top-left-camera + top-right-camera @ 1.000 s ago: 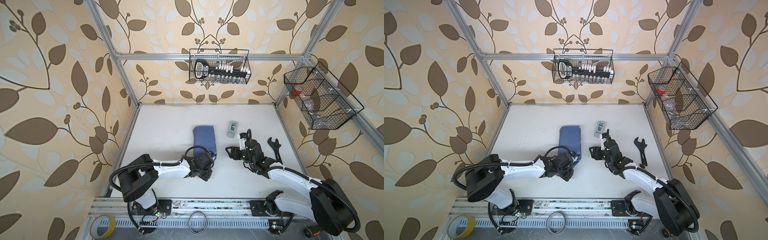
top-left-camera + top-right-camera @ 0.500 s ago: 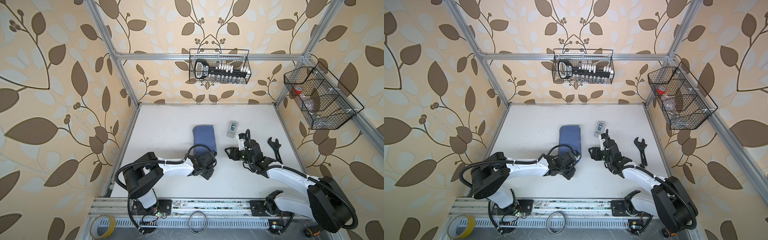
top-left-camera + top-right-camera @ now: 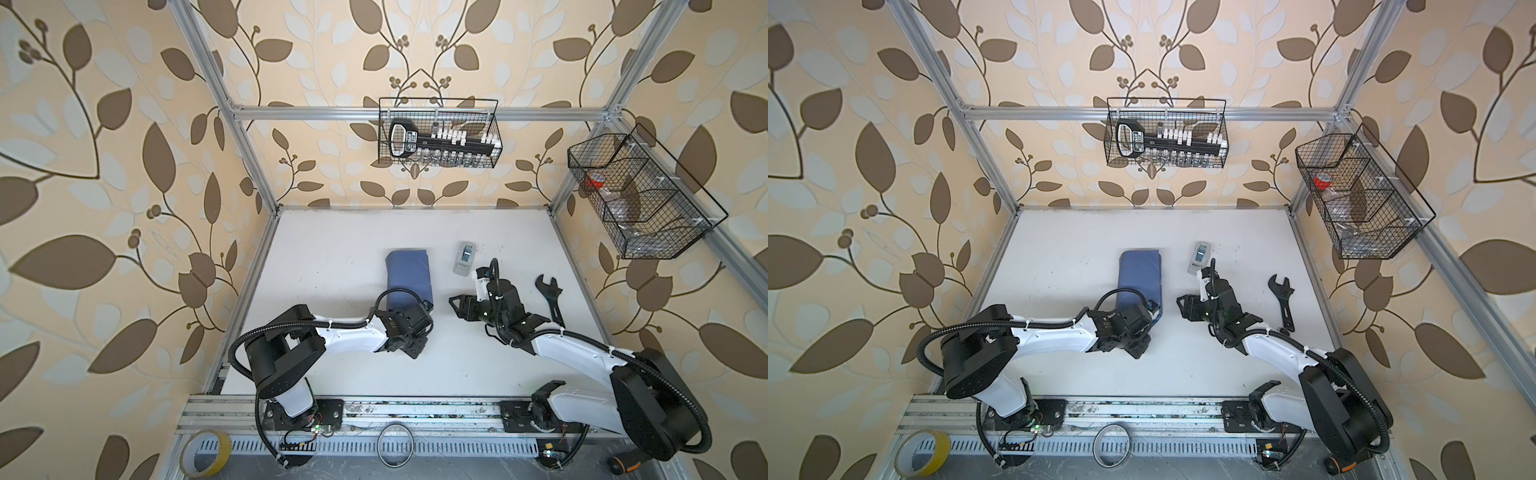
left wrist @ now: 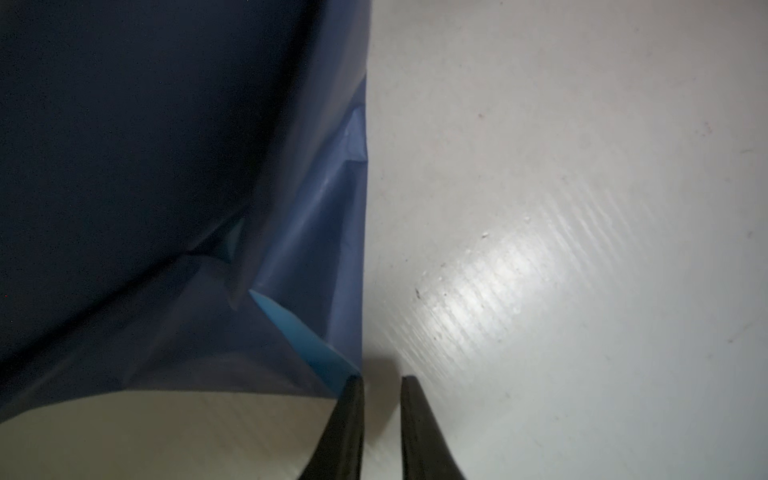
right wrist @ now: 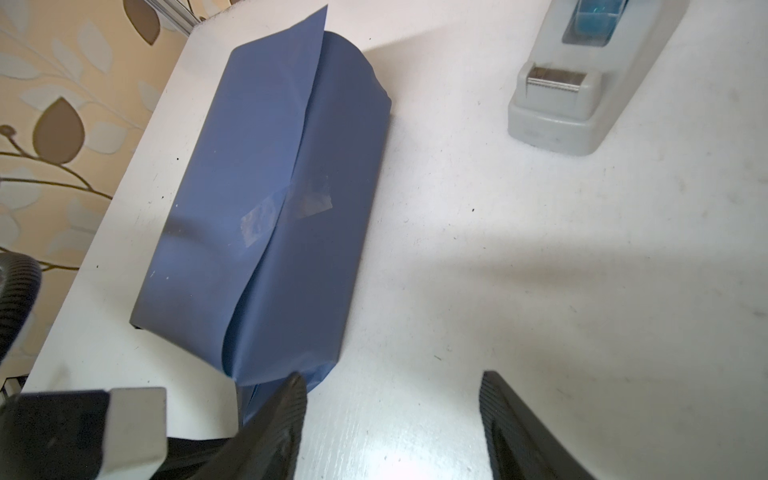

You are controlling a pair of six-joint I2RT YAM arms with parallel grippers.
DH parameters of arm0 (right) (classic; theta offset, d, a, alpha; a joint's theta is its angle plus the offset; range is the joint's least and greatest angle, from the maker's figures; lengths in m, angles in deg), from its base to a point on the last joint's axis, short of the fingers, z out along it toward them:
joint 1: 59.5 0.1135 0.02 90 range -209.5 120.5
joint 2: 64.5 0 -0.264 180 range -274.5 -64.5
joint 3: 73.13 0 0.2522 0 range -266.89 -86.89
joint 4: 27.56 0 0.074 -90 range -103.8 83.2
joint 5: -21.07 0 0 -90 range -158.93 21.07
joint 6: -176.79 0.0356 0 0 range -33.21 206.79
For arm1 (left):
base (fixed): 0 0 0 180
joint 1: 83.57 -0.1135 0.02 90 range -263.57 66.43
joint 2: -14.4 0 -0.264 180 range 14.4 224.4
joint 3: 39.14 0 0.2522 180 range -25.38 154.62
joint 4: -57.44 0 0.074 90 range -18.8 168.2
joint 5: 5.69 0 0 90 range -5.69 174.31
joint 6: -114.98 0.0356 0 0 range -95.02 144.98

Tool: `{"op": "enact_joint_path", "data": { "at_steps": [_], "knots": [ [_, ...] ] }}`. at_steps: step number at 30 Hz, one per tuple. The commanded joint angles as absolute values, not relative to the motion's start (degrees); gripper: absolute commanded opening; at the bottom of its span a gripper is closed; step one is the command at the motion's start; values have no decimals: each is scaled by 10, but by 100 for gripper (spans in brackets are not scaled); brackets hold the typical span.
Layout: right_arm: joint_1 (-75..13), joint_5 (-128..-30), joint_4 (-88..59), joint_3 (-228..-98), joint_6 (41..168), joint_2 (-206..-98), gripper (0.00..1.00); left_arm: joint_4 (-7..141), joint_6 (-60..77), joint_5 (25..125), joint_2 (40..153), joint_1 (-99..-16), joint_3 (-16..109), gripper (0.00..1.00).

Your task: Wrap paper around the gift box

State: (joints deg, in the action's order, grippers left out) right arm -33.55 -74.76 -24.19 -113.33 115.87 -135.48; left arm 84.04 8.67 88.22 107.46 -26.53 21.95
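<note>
The paper (image 3: 409,276) (image 3: 1140,274), slate blue, is wrapped into a long parcel on the white table, its seam held by clear tape (image 5: 286,208). The gift box is hidden inside it in both top views. In the left wrist view a dark navy face (image 4: 124,124) shows at the parcel's near end beside loose paper folds (image 4: 316,232). My left gripper (image 4: 380,378) (image 3: 428,309) is at the parcel's near right corner. Its jaws stand a narrow gap apart with only table between them, and one fingertip (image 4: 353,399) touches a light blue paper edge. My right gripper (image 5: 392,382) (image 3: 454,306) is open and empty just right of that corner.
A grey tape dispenser (image 3: 464,258) (image 5: 582,83) stands right of the parcel's far end. A black wrench (image 3: 550,297) lies near the table's right edge. Wire baskets hang on the back wall (image 3: 438,133) and the right wall (image 3: 640,199). Tape rolls (image 3: 205,453) rest on the front rail.
My left arm has crept a little further toward the parcel's near right corner. The right gripper has shifted slightly left. The parcel has not moved.
</note>
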Motion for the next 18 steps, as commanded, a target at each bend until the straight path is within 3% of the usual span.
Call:
{"op": "enact_joint_path", "data": {
  "at_steps": [1, 10, 18],
  "knots": [
    [-338, -751, -247, -1122, 1149, -1360, 68, 836, 100, 885, 1050, -266, 237, 20],
    [-342, -757, -262, -1119, 1149, -1374, 68, 848, 97, 882, 1021, -269, 230, 20],
    [-343, -758, -270, -1114, 1150, -1382, 68, 853, 105, 909, 1063, -272, 250, 19]
  ]
}}
